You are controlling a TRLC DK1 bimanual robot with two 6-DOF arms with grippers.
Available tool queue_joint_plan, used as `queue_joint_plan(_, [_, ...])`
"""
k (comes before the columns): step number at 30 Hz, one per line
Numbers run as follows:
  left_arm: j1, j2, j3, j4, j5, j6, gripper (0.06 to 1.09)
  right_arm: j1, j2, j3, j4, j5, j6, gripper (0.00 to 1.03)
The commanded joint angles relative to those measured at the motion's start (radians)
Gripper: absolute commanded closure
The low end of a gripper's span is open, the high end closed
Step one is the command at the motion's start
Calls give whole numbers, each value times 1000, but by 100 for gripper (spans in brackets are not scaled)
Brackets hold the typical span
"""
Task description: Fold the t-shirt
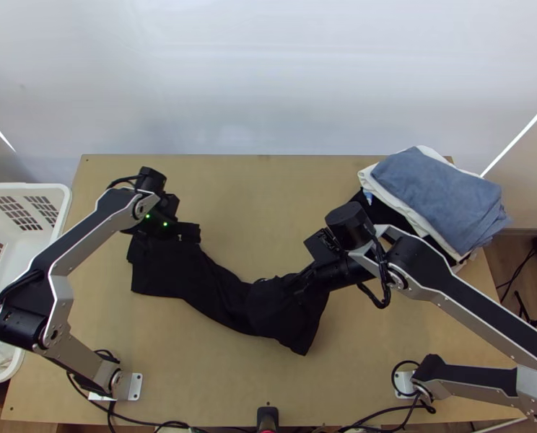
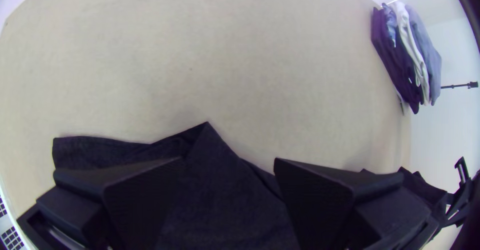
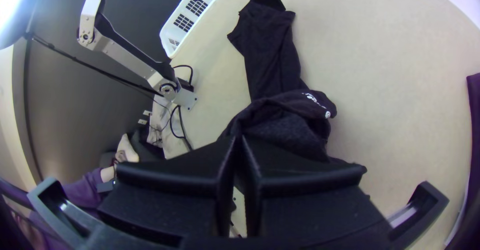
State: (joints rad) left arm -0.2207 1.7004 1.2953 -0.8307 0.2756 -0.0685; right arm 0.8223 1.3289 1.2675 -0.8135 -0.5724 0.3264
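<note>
A black t-shirt (image 1: 218, 292) lies bunched in a long strip across the middle of the table. Over its left end is my left gripper (image 1: 175, 234); in the left wrist view the left gripper (image 2: 227, 180) stands open above the dark cloth (image 2: 205, 195). At the shirt's right end is my right gripper (image 1: 301, 281). In the right wrist view, the right gripper (image 3: 239, 150) is shut on a raised, bunched part of the shirt (image 3: 285, 119), where a small white print shows. The strip runs from there toward the left arm.
A stack of folded clothes (image 1: 434, 195), blue-grey on top, sits at the table's back right. A white basket (image 1: 60, 216) stands off the left edge. Cables (image 1: 160, 424) run along the near edge. A person's foot (image 3: 127, 150) shows beyond the table in the right wrist view.
</note>
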Motion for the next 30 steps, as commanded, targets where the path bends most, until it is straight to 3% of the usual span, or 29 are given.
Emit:
queue_joint_plan(1, [-16,36,22,-7,22,-2,21,0,6,3,11,0,8,100])
queue_joint_plan(13, [-23,61,-64,31,-81,42,21,-3,3,3,13,0,17,100])
queue_joint_plan(16, [-23,45,-73,33,-79,42,37,-3,1,3,13,0,20,100])
queue_joint_plan(17, [-23,33,-82,45,-81,42,48,-3,1,3,13,0,22,100])
queue_joint_plan(18, [-23,16,-94,62,-81,44,63,-3,1,3,13,0,22,100])
queue_joint_plan(20, [-22,-19,-113,119,-81,45,106,-5,3,1,14,0,22,100])
queue_joint_plan(25, [14,-33,-62,128,-81,24,105,-20,4,0,27,0,23,100])
queue_joint_plan(30, [126,59,157,134,-87,-85,105,-52,26,-5,63,0,49,100])
